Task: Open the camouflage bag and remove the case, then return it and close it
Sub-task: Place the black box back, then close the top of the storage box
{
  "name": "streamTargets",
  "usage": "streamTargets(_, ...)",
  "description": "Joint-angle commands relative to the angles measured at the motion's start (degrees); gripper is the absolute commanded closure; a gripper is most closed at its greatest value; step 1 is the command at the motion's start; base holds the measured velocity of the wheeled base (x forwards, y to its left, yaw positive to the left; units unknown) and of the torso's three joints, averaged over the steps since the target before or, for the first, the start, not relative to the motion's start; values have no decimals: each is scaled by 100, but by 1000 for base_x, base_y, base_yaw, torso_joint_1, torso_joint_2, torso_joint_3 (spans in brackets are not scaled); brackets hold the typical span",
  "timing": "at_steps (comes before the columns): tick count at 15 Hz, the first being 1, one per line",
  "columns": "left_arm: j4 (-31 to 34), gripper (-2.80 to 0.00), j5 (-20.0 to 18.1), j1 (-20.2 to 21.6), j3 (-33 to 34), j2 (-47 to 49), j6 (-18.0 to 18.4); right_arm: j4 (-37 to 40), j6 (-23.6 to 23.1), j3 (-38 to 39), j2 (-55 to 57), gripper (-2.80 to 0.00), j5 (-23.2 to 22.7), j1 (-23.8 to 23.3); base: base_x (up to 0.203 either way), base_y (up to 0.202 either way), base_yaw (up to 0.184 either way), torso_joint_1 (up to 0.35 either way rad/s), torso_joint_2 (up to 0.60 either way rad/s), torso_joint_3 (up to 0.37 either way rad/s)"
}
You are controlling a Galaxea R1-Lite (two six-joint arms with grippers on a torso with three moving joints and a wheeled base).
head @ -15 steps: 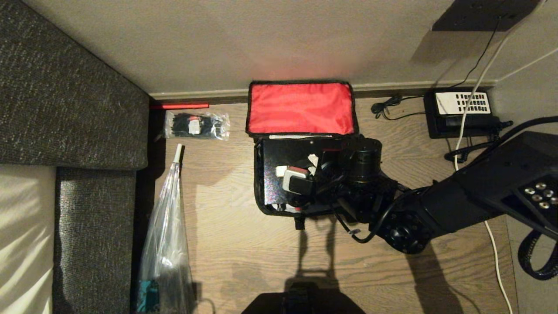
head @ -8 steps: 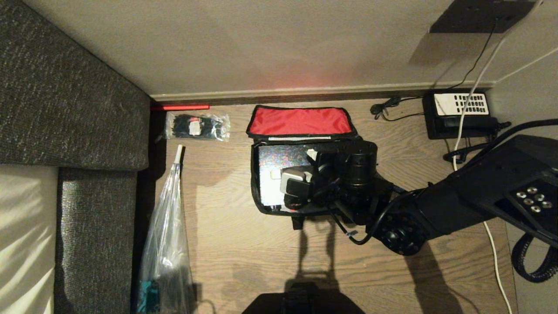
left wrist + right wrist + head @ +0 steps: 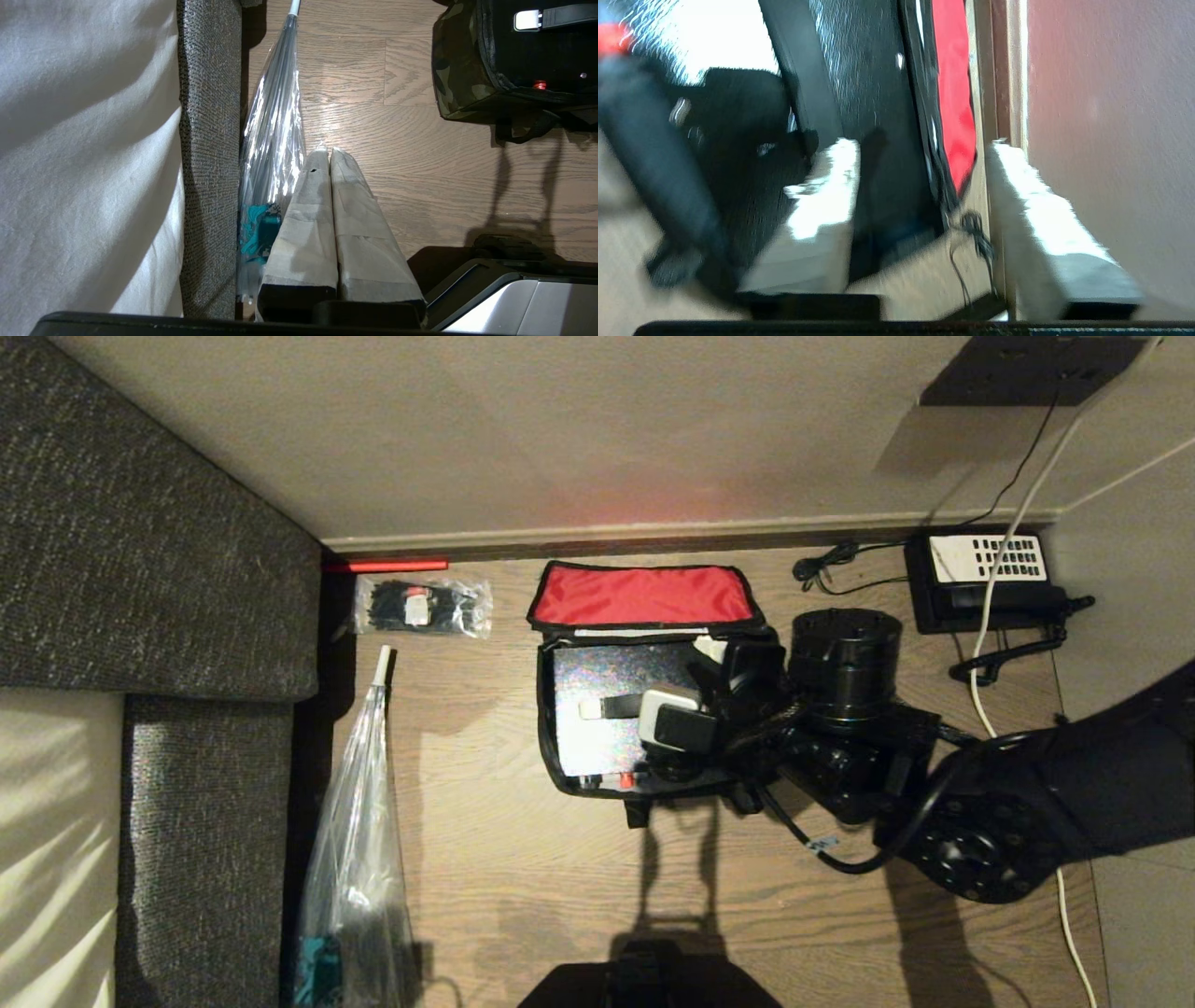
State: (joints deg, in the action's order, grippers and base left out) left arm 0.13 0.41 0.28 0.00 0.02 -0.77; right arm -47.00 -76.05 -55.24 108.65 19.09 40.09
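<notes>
Case (image 3: 616, 723) is lying flat inside the open bag (image 3: 644, 597) on the floor, long axis across the robot. Right gripper (image 3: 724, 658) is hovering over its right end, fingers spread, empty. Left gripper (image 3: 329, 156), fingers together, is sitting well apart.

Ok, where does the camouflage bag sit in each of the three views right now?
Head view: the camouflage bag lies open mid-frame on the wood floor, red-lined lid tilted toward the wall, black case inside.
Left wrist view: its camouflage corner fills the upper right.
Right wrist view: its red lining runs up the middle, between the open fingers of the right gripper.
Shared landmark: the wood floor, seen in all three.
</notes>
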Motion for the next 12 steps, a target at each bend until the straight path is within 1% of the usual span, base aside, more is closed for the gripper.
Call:
streamTargets(1,4,0,3,-2,18,-2,4,600,80,555,-1299,0,123,-58,0,0,0,0,0,0)
streamTargets(2,4,0,3,-2,18,-2,-2,918,237,796,-1760,0,317,-76,0,0,0,0,0,0)
streamTargets(3,4,0,3,-2,18,-2,-2,1258,497,1039,-2267,0,617,-88,0,0,0,0,0,0)
streamTargets(5,4,0,3,-2,18,-2,-2,2032,1237,1450,-3205,0,1261,-123,0,0,0,0,0,0)
streamTargets(7,4,0,3,-2,18,-2,4,3066,2340,1838,-4169,0,1714,-193,0,0,0,0,0,0)
streamTargets(8,4,0,3,-2,18,-2,-2,3755,2986,1988,-4627,0,1805,-295,0,0,0,0,0,0)
streamTargets(9,4,0,3,-2,18,-2,-2,4654,3629,2079,-5096,0,1785,-552,0,0,0,0,0,0)
streamTargets(10,4,0,3,-2,18,-2,-2,5415,4053,2102,-5540,0,1579,-1033,0,0,0,0,0,0)
streamTargets(11,4,0,3,-2,18,-2,-2,6020,4328,2124,-6064,0,1309,-1599,0,0,0,0,0,0)
streamTargets(12,4,0,3,-2,18,-2,-2,6503,4656,2191,-6616,0,1064,-2023,0,0,0,0,0,0)
